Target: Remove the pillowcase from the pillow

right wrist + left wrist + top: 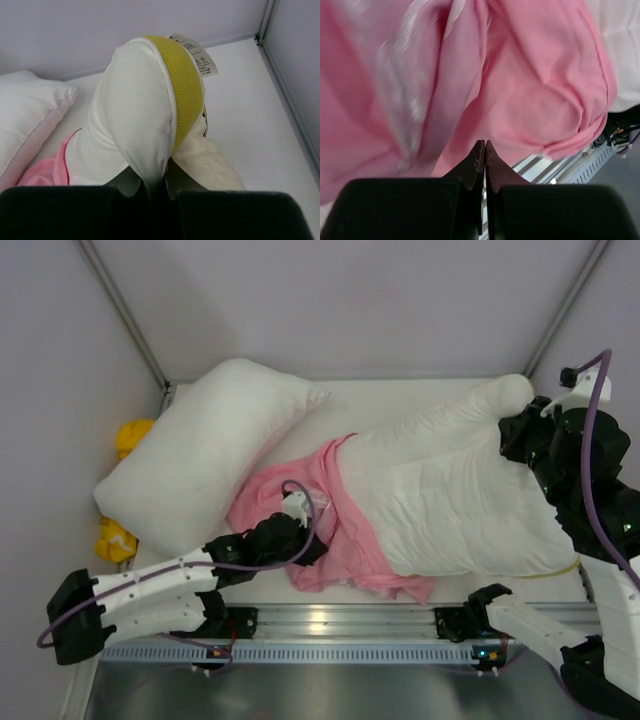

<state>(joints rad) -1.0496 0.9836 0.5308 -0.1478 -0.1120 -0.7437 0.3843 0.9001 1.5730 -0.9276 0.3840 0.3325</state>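
Observation:
The pink pillowcase [340,530] lies bunched around the left end of the white pillow [460,490], which is mostly bare. My left gripper [297,508] sits on the pink folds. In the left wrist view its jaws [484,144] are shut with their tips bare in front of the pillowcase [520,90]. My right gripper [515,430] is at the pillow's far right corner. In the right wrist view it [155,182] is shut on white pillow fabric [135,110], beside the yellow band [182,85] and a white label [197,52].
A plain white pillow [200,460] lies at the back left, touching the pink fabric. Yellow cloth [130,435] shows behind it by the left wall. A metal rail [340,620] runs along the near edge. Walls close the back and sides.

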